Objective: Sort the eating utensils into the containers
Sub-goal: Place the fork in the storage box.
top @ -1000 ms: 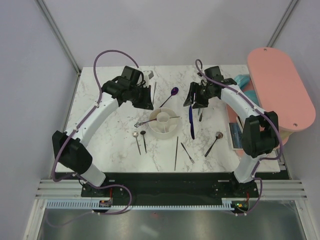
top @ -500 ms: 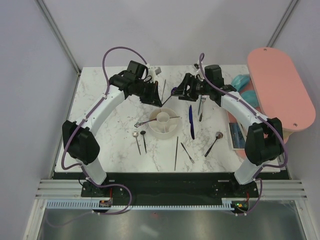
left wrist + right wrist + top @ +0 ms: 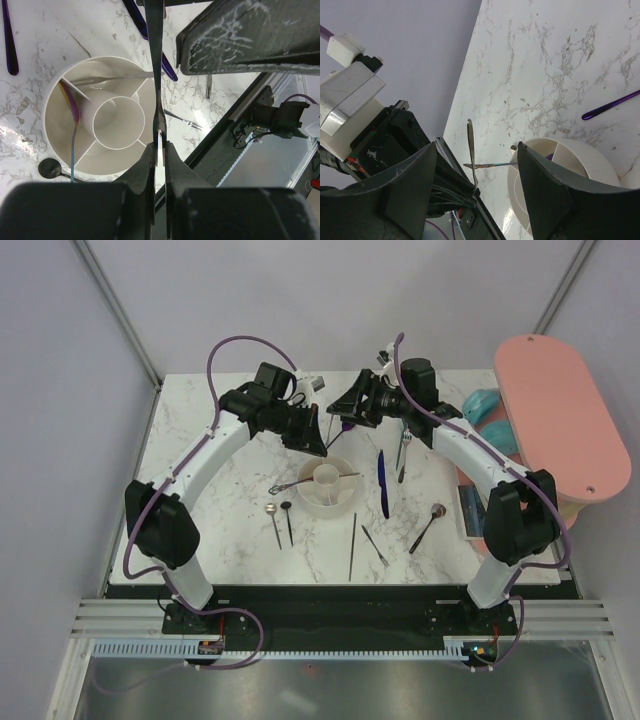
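Left tool (image 3: pixel 159 150) pinches slim silver utensil (image 3: pixel 155 55) over white holder (image 3: pixel 112 162).

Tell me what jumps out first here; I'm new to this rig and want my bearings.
The left tool, shut on a slim silver utensil, holds it poised near the white round holder in the middle of the marble table. The right tool gapes open just beyond, facing it. A large pink oval board fills the right edge.
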`<state>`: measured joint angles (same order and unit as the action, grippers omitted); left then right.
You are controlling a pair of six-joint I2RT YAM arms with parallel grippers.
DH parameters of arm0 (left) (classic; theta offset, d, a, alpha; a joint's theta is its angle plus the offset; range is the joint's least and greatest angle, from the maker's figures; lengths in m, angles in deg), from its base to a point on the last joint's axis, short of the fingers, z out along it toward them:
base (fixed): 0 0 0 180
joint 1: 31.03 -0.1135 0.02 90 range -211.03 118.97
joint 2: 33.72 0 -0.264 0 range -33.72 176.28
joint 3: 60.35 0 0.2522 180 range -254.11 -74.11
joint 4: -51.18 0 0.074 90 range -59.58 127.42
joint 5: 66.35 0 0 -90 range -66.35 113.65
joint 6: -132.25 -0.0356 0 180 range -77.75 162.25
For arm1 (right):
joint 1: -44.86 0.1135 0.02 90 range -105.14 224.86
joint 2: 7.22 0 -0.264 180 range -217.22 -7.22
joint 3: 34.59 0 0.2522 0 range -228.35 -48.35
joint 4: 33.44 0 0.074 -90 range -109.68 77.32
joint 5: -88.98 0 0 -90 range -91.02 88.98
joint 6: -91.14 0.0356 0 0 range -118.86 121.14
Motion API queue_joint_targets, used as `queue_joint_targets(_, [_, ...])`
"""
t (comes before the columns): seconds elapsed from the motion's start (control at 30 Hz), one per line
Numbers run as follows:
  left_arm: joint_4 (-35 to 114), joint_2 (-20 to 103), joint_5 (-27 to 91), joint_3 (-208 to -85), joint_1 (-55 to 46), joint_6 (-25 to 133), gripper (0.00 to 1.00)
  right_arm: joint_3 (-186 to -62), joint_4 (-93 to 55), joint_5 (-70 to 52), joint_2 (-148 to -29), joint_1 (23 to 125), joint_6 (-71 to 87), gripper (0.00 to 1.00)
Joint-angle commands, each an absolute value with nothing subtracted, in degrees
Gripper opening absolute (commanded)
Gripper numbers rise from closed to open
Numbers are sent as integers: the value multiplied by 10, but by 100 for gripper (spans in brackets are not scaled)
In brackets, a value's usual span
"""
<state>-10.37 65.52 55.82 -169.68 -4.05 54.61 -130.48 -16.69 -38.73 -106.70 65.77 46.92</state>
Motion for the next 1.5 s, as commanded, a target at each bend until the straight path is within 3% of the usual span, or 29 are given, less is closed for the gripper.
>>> queue_joint_targets(0.0, [-93,648,582,-1687,-40,522,2,-1336,-192,-385,-1083,663,475,73])
queue_joint_targets(0.37, [-93,637,587,-1660,-39,512,2,-1360,-174,-372,-1118,674,462,50])
queue_joint_targets(0.47, [-93,637,585,-1658,-39,511,2,-1362,-171,-366,-1118,676,460,31])
queue_joint_targets(0.5, [-93,637,585,-1657,-39,510,2,-1362,-170,-365,-1117,675,459,12])
queue_joint_targets(0.53, [-93,637,583,-1658,-39,510,2,-1362,-164,-363,-1117,675,459,2])
queue_joint_targets(0.57, [-93,638,581,-1659,-39,510,2,-1362,-161,-360,-1115,676,455,0])
queue_joint_targets(0.83, [-93,651,578,-1666,-39,511,2,-1359,-122,-329,-1097,677,425,0])
queue_joint_targets(1.07, [-93,654,535,-1667,-40,517,32,-1359,-72,-281,-1073,677,383,0])
queue_joint_targets(1.47, [-95,634,451,-1648,-60,531,33,-1336,-51,-213,-1060,670,301,0])
